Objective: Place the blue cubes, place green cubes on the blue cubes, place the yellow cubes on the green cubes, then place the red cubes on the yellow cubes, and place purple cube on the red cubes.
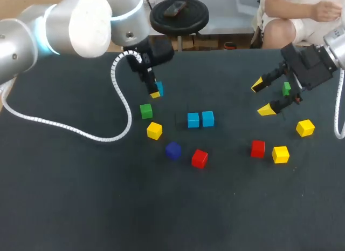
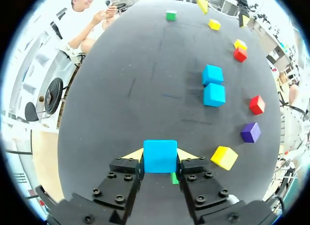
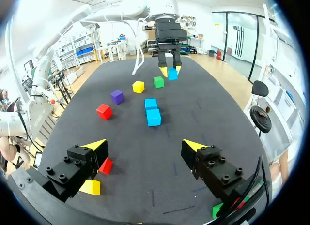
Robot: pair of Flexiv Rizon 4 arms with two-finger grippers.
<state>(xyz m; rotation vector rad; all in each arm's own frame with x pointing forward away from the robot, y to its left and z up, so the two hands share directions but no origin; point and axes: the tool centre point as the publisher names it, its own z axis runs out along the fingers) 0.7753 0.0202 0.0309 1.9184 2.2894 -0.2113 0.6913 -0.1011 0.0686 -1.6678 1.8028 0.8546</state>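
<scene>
My left gripper [image 1: 155, 91] is shut on a blue cube [image 2: 160, 156], both yellow tips pressed to its sides, at the table's back left. A green cube [image 1: 146, 111] lies just below and near it, peeking out under the held cube [image 2: 174, 178]. Two blue cubes [image 1: 193, 120] [image 1: 208, 119] sit side by side touching in the middle. My right gripper [image 1: 265, 97] hangs open and empty at the back right, with a second green cube [image 1: 287, 88] beside it. The right wrist view shows the left gripper [image 3: 170, 70] holding its blue cube [image 3: 172, 73].
A yellow cube [image 1: 154, 130], a purple cube [image 1: 173, 150] and a red cube [image 1: 199, 158] lie left of centre. A red cube [image 1: 257, 149] and two yellow cubes [image 1: 280, 154] [image 1: 305, 128] lie at the right. The left arm's white cable [image 1: 121, 94] trails over the table.
</scene>
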